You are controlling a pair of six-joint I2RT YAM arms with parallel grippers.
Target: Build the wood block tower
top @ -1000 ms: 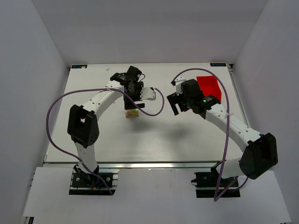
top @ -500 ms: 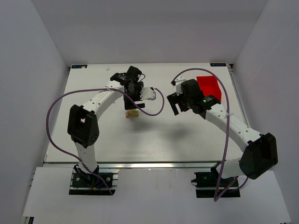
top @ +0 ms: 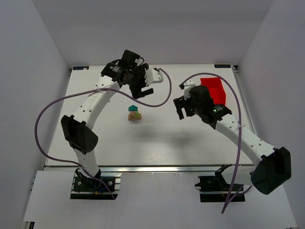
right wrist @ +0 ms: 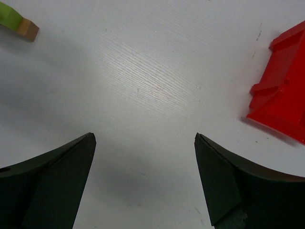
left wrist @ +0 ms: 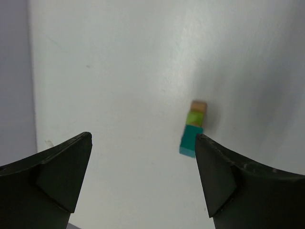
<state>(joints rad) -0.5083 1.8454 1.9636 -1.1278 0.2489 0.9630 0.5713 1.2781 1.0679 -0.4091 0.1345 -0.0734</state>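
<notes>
The wood block tower (top: 134, 113) stands left of the table's middle, with a teal block on top, a lime-green one under it and tan at the base. It also shows in the left wrist view as the tower (left wrist: 194, 128), just beside the right fingertip and far below it. My left gripper (top: 142, 89) hangs open above and behind the tower with nothing between its fingers (left wrist: 143, 137). To the tower's right, my right gripper (top: 180, 109) is open over bare table (right wrist: 144, 136). Its view catches only the tower's green and tan blocks (right wrist: 16, 21) at the top left corner.
A red plastic bin (top: 213, 89) sits at the back right of the white table (top: 157, 138), right behind my right wrist, and shows as the bin (right wrist: 283, 100) at the right edge of the right wrist view. Purple cables loop off both arms.
My left gripper has lifted off the tower and drawn back toward the far side, uncovering the teal block on top. The right arm has shifted slightly to the right.
</notes>
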